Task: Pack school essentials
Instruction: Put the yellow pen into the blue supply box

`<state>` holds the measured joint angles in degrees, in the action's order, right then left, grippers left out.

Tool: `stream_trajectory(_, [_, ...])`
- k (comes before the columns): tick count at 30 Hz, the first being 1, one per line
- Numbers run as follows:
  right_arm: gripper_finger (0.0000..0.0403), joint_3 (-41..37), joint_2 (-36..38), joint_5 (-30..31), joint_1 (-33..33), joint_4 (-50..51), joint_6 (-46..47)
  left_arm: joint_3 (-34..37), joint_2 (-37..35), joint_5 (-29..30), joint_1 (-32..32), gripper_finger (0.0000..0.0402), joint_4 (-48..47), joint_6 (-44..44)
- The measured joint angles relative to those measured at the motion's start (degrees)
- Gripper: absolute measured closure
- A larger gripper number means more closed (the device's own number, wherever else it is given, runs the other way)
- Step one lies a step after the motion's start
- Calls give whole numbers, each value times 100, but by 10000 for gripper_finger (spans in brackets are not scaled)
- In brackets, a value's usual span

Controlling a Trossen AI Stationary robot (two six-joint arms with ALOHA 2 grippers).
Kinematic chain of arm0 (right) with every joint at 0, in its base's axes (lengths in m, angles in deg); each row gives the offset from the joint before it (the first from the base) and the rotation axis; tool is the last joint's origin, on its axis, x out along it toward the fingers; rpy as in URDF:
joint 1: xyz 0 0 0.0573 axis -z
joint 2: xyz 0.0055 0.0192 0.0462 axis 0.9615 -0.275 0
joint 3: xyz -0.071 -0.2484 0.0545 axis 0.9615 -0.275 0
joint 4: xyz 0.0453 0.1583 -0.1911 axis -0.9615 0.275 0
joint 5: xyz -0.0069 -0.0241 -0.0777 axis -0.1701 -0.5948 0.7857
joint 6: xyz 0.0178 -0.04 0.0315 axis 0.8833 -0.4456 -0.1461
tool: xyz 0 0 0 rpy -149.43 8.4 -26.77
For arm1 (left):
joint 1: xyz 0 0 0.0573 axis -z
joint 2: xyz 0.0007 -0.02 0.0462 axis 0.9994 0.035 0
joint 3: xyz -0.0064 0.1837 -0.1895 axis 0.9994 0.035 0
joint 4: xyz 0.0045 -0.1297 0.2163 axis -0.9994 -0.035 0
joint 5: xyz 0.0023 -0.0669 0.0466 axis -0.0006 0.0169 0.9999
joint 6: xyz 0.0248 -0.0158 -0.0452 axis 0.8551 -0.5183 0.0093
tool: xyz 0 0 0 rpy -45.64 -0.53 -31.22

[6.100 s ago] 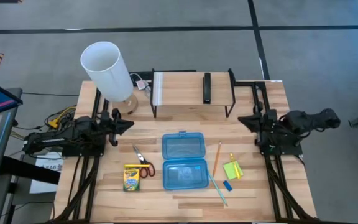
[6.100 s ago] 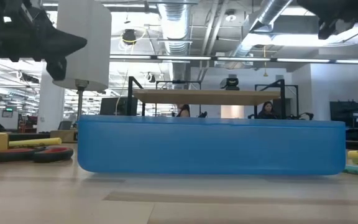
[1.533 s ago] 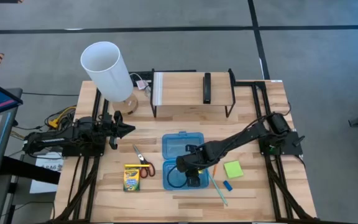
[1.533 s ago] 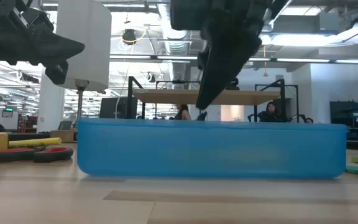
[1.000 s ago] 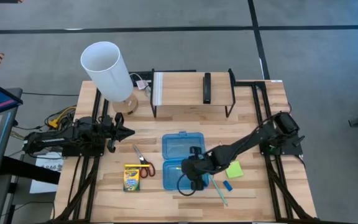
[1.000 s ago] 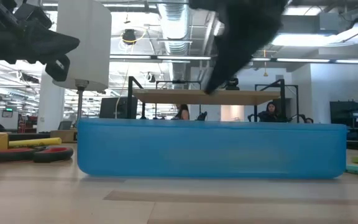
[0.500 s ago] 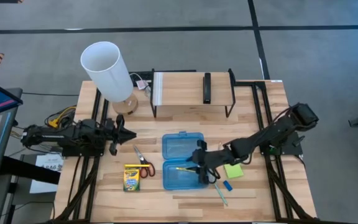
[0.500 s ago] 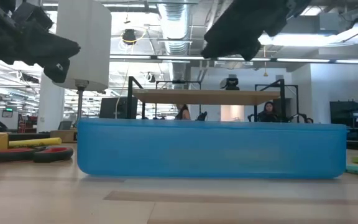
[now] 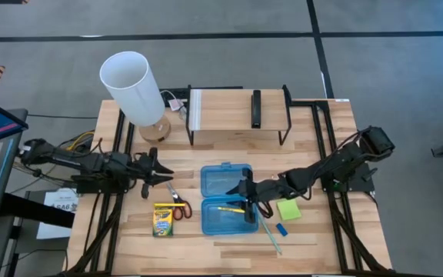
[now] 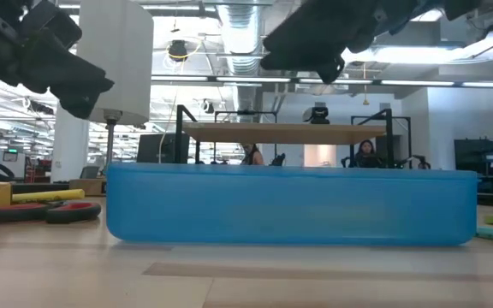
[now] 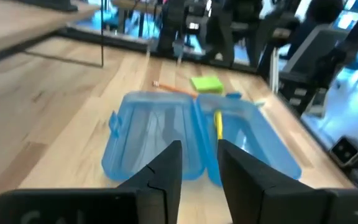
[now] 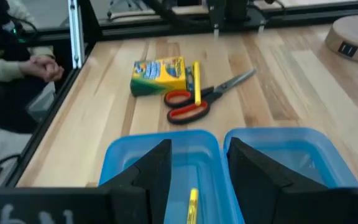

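Since the frame half a second back, the left hand [image 9: 160,173] has slid forward over the wooden bench [image 9: 314,146] toward the red-handled scissors [image 9: 178,201], its fingers a narrow gap apart and empty. Right hand [image 9: 248,198] hangs above the open translucent blue plastic case [image 9: 225,185], fingers parted and holding nothing. One yellow marker [image 9: 231,208] lies inside the case's near half. Beside the scissors sits the yellow-green crayon box [image 9: 163,219], with another yellow marker [image 12: 196,81] lying across the scissors next to it. To the case's right lie the orange pencil [image 9: 270,185], lime sticky-note pad [image 9: 288,210], small blue eraser [image 9: 281,229] and teal pen [image 9: 271,237].
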<state>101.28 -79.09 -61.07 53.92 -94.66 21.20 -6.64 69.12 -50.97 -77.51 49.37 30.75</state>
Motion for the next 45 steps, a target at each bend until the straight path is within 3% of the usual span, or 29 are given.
stream_trajectory(10, [232, -1, 34, -7, -9, -5, 15, -838, 1577, 308, 728, 310, -706, -232])
stream_trajectory(15, [234, -1, 34, -9, -9, -9, 17, -1116, 2433, 853, 1032, 308, -736, -577])
stream_trajectory(26, [238, -1, 34, -13, -9, -4, 19, -1972, 4358, 755, 1585, 258, -1228, -815])
stream_trajectory(33, [239, 0, 34, -13, -9, 0, 19, -2503, 5180, 680, 1756, 252, -2114, -1276])
stream_trajectory(45, [244, 1, 31, -13, -9, 5, 21, -2641, 5942, 550, 1752, 255, -2015, -1563])
